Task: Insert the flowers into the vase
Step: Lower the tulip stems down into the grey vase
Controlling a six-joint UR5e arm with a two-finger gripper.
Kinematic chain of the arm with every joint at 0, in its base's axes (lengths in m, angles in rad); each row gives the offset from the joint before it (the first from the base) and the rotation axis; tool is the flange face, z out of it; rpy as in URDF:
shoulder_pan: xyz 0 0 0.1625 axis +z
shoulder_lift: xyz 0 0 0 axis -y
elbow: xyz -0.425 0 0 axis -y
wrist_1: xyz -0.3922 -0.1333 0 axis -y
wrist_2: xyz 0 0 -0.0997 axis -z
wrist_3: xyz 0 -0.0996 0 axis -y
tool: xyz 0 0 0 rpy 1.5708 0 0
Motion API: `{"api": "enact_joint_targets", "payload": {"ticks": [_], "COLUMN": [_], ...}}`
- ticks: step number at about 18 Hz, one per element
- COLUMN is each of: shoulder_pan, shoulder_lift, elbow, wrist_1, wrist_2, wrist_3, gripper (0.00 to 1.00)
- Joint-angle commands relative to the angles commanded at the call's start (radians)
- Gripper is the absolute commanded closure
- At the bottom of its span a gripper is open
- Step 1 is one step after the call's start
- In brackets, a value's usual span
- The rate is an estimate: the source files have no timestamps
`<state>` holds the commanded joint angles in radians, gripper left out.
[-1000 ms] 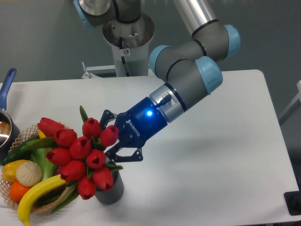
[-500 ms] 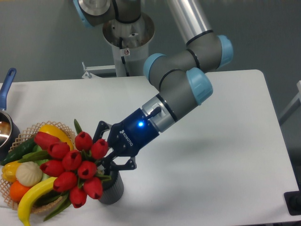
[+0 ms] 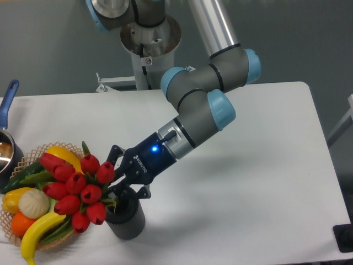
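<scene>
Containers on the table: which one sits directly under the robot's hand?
The dark grey vase, right below the hand; the woven basket and blue-handled pot sit farther left.

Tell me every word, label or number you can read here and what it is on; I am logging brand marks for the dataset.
"ROBOTIQ": white lettering on the blue body of the gripper, small, only just legible.
Small red-and-white sticker on the robot base: too small to read.
No text shows on the vase, the flowers, the basket or the pot.
</scene>
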<state>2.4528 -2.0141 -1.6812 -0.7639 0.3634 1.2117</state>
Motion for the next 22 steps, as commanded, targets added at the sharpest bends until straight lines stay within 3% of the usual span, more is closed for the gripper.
{"api": "enact_joint_targets", "payload": {"ticks": [2,6,13,15,22], "shoulder_pan": [0.000,0.000,0.021,0.044,0.144], "shoulder_lift": [-0.005,-0.009,0.003,0.029,0.077], "elbow": [-0.005,-0.005,-0.047,-0.075,-0.138], "wrist_1": [0.000,0.000,0.000,0.000,0.005], "wrist_2": [0.003,0.011,0.043,0.043,0.042], "wrist_3": [0.008,0.012,0.012,0.012,0.015], "gripper": [0.82,0.43,0.09,0.01,0.00]}}
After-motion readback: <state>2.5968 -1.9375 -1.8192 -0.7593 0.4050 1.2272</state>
